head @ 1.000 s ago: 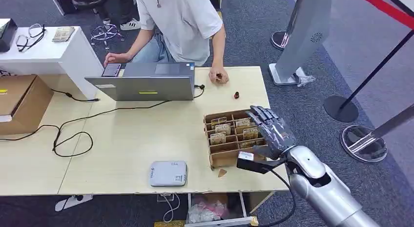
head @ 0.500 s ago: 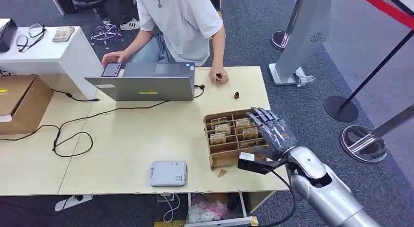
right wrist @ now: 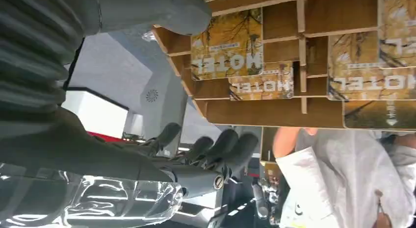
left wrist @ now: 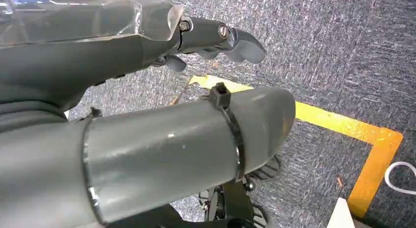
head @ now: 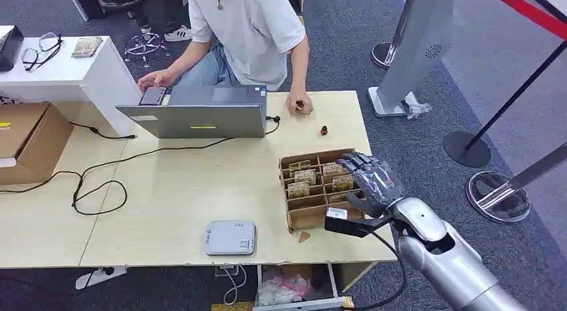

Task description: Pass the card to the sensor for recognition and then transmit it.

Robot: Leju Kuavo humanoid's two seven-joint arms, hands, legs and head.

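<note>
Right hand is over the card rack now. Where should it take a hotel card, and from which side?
Pinch the card's exposed top edge, coming from above. The cards stand on edge in the wooden rack's slots, so dividers block their sides. The right hand hovers over them, holding nothing.

You had the robot at a mock hotel front desk in an office: a person [head: 244, 30] sat behind a laptop [head: 200, 114], with grey carpet [head: 428, 150] underfoot and stanchion posts [head: 468, 147] nearby.
</note>
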